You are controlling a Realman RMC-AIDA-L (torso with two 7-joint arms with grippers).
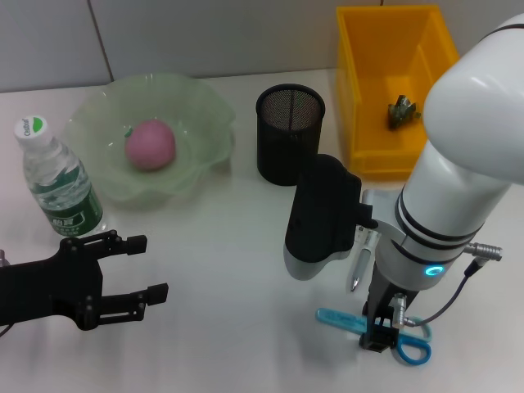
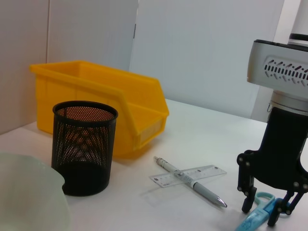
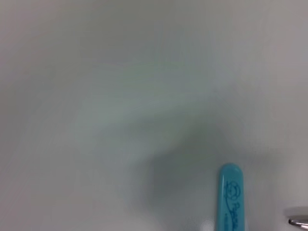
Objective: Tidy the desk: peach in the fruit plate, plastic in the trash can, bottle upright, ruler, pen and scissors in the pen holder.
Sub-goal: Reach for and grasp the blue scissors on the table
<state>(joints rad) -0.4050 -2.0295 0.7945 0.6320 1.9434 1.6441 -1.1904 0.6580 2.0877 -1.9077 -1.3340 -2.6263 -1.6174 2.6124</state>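
The right gripper is down at the bench, its fingers set on either side of the blue scissors lying flat there, touching or nearly touching them but not visibly clamped. The pen lies across the clear ruler just beside the scissors, near the black mesh pen holder. The left gripper hovers open over the bench, close to the upright water bottle. The pink peach sits in the green fruit plate. A crumpled bit of plastic lies inside the yellow bin.
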